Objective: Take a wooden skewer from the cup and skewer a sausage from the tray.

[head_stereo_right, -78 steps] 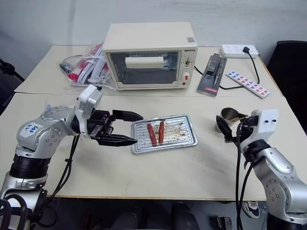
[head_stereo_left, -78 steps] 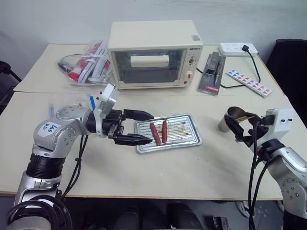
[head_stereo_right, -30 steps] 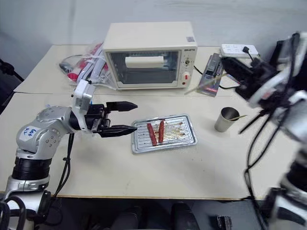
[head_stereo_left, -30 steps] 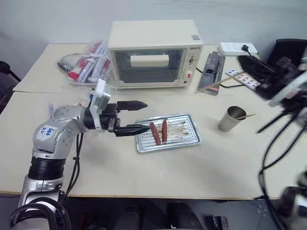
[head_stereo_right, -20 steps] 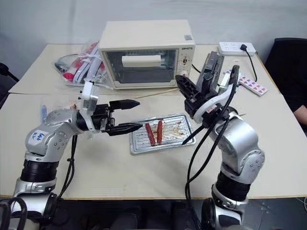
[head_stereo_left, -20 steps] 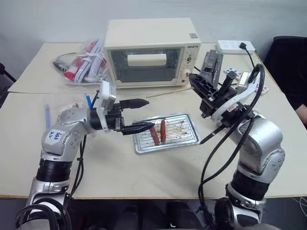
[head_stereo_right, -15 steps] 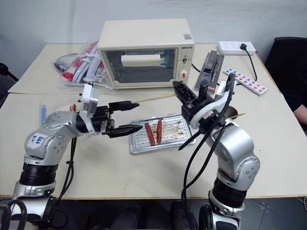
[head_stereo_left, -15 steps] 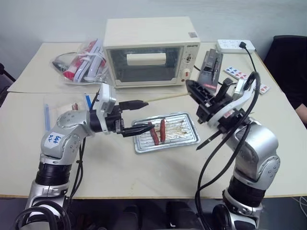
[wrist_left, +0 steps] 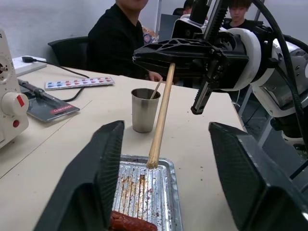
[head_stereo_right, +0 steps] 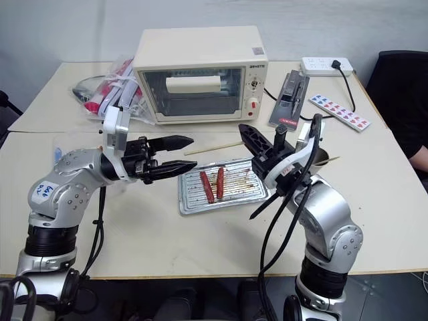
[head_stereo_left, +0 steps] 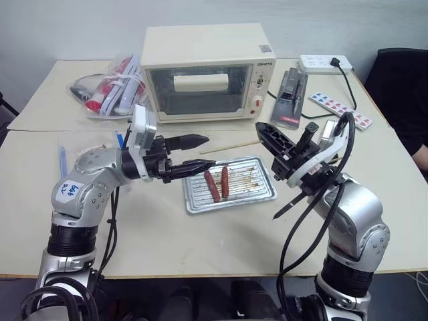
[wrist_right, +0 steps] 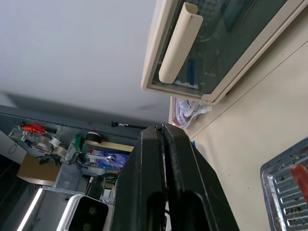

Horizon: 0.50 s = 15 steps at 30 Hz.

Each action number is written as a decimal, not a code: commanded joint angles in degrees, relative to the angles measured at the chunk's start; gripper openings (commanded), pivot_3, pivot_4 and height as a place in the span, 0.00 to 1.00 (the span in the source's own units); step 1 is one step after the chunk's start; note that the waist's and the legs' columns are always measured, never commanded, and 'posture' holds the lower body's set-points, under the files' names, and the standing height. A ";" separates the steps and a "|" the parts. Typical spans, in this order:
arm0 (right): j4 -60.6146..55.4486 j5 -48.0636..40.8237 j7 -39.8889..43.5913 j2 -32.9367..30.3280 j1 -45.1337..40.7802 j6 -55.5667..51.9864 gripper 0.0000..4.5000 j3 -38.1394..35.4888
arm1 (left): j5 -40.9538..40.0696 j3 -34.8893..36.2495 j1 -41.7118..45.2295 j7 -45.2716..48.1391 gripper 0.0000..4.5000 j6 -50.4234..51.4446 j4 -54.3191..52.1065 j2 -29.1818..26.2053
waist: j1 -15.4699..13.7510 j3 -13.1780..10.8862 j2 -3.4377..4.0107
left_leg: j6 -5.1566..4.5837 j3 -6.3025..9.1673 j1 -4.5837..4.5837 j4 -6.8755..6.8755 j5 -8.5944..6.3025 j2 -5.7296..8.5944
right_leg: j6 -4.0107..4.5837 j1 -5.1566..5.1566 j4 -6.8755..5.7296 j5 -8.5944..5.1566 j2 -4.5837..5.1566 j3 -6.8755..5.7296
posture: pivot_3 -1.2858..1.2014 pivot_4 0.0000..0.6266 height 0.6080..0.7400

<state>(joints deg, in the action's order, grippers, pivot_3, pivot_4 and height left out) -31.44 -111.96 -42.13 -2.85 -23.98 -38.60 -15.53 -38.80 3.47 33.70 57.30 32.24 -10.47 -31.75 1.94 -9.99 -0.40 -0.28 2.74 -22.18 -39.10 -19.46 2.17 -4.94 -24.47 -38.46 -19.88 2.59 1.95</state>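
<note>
Right claw (head_stereo_left: 262, 128) with wooden skewer (head_stereo_left: 229, 146) above tray (head_stereo_left: 267, 194)

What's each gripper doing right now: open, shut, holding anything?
Left gripper: open, holding nothing.
Right gripper: shut on the wooden skewer.

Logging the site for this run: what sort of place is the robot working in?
Likely an office or lab set up as a test kitchen: a toaster oven and power strip on plain tables, with seated people nearby.
</note>
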 commanded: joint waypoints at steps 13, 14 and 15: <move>-3.70 -1.04 3.55 -0.56 2.11 0.96 0.00 1.63 | 1.88 -2.03 3.38 2.68 0.31 -5.44 3.91 4.00 | 0.04 0.00 0.00 | 0.00 0.00 -0.01 0.00 0.00 0.00 | 0.00 -0.01 0.00 0.00 0.00 0.01 | 0.52 0.24 1.00; -3.75 -1.04 3.68 -0.67 2.17 1.03 0.00 1.57 | 2.05 -2.15 3.31 2.76 0.26 -5.46 3.86 3.96 | 0.02 0.00 0.00 | 0.00 0.00 -0.01 0.00 0.00 0.00 | 0.00 -0.02 -0.01 0.00 0.00 0.00 | 0.52 0.24 1.00; -3.75 -1.04 3.70 -0.71 2.13 1.12 0.00 1.59 | 2.14 -2.18 3.30 2.88 0.20 -5.43 3.90 3.89 | 0.00 0.00 0.00 | 0.00 0.00 -0.01 0.00 0.00 0.00 | 0.00 -0.01 -0.01 0.00 0.00 0.00 | 0.52 0.24 1.00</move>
<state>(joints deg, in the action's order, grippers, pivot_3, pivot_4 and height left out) -32.08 -111.96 -39.53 -3.25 -21.72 -37.75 -13.89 -36.49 0.90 36.12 59.62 27.61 -5.79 -27.60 1.94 -9.99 -0.40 -0.28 2.74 -22.19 -39.10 -19.46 2.17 -4.94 -24.48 -38.47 -19.88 2.59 1.96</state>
